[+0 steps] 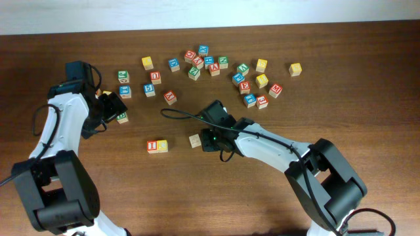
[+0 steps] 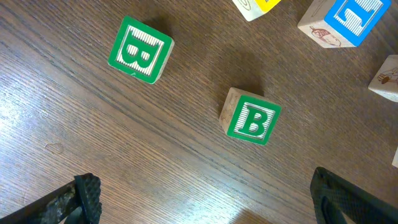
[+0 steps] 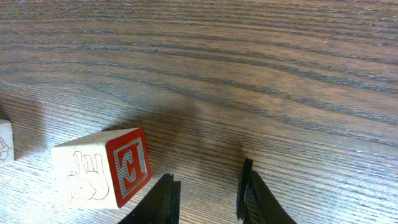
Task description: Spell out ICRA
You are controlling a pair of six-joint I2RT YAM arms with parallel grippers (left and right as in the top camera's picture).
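A red I cube (image 1: pixel 153 146) lies at the front of the table with a yellow cube (image 1: pixel 162 145) touching its right side; that cube's letter is too small to read. I cannot pick out R and A among the scattered cubes. My right gripper (image 1: pixel 205 139) (image 3: pixel 209 179) stands low over the wood, jaws a narrow gap apart with nothing between them. A cube with a red letter face (image 3: pixel 127 165) (image 1: pixel 195 140) sits just outside its left finger. My left gripper (image 1: pixel 113 105) (image 2: pixel 205 202) is wide open above bare wood, short of two green B cubes (image 2: pixel 252 119) (image 2: pixel 140 50).
Many other letter cubes (image 1: pixel 244 85) are scattered across the back of the table. A blue cube (image 2: pixel 348 18) and a yellow one (image 2: pixel 255 5) lie beyond the B cubes. A black cable (image 1: pixel 180 115) loops beside the right arm.
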